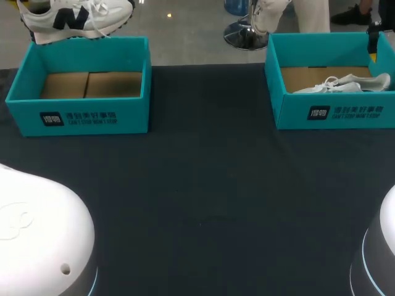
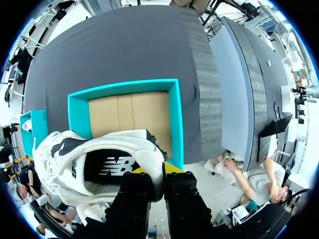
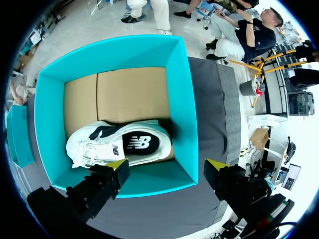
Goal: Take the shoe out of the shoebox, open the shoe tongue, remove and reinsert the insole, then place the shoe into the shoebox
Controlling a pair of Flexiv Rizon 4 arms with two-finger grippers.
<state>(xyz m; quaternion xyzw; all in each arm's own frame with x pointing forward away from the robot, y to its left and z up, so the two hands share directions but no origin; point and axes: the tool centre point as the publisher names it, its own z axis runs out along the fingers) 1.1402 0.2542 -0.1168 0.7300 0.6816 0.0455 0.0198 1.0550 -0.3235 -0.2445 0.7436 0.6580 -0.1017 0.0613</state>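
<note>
Table (image 1: 203, 185): dark, flat surface. Two open teal shoeboxes rest directly on it along the far edge. The left shoebox (image 1: 80, 117) sits at the far left and the right shoebox (image 1: 333, 114) at the far right, well apart, with bare tabletop between them.

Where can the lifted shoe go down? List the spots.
Left box: bare inside, under the lifted shoe in the left gripper. Table between and before the boxes: free. Right box: crowded, a second shoe inside, right gripper above.
</note>
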